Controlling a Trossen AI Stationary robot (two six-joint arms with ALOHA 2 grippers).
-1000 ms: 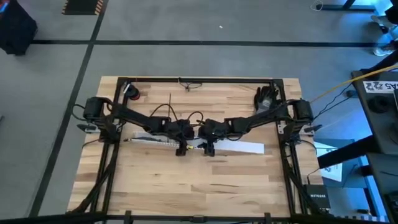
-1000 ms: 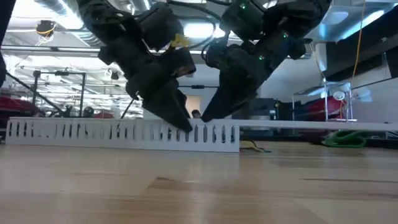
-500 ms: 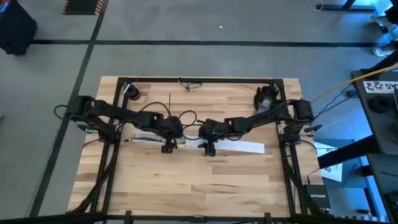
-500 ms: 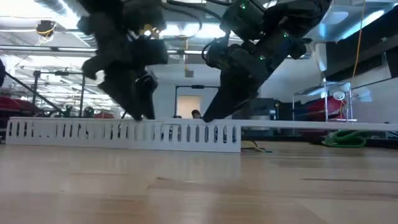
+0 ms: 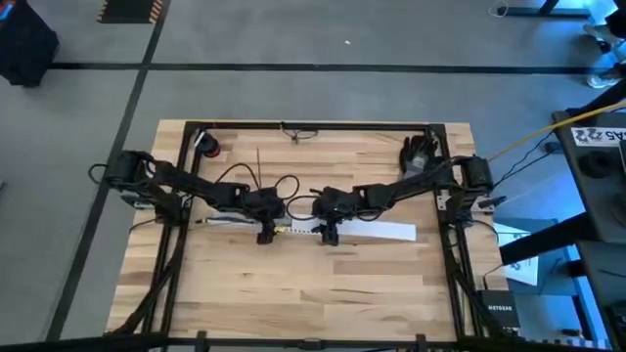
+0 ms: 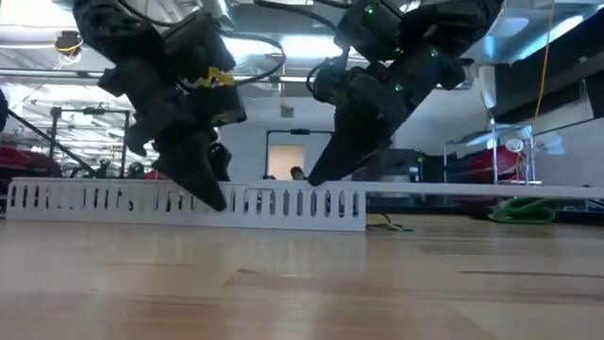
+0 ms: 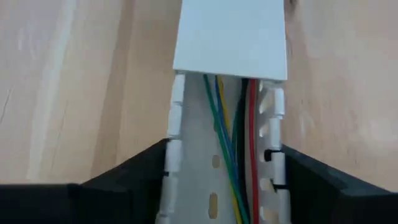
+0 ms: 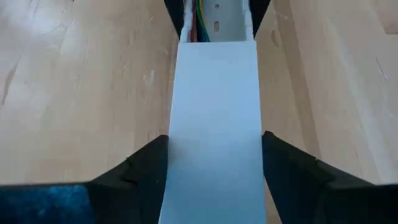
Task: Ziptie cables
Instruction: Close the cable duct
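I am holding my left gripper (image 5: 265, 235) and my right gripper (image 5: 330, 235) low over the middle of the wooden table (image 5: 313, 293), both of them straddling a long white slotted cable duct (image 6: 189, 200) that is lying flat across the table. My left fingers (image 7: 124, 180) are standing open on either side of the duct's slotted walls; I cannot tell if they are touching them. My right fingers (image 8: 298, 168) are also spread, one on each side of the flat white cover (image 8: 214, 124) that is closing the duct on that side; they are close beside it, and I cannot tell if they are gripping.

The cables (image 7: 233, 162), green, yellow, red and dark, are running inside the open part of the duct and passing under the edge of the cover.

Around me, a small red and white object (image 5: 208, 147) is sitting near the far left corner, a dark glove-like thing (image 5: 419, 154) near the far right corner, and a thin dark looped strip (image 5: 296, 134) at the far edge. The black frame rails (image 5: 186, 176) are bordering the table on all four sides. The near half of the table is lying bare wood.
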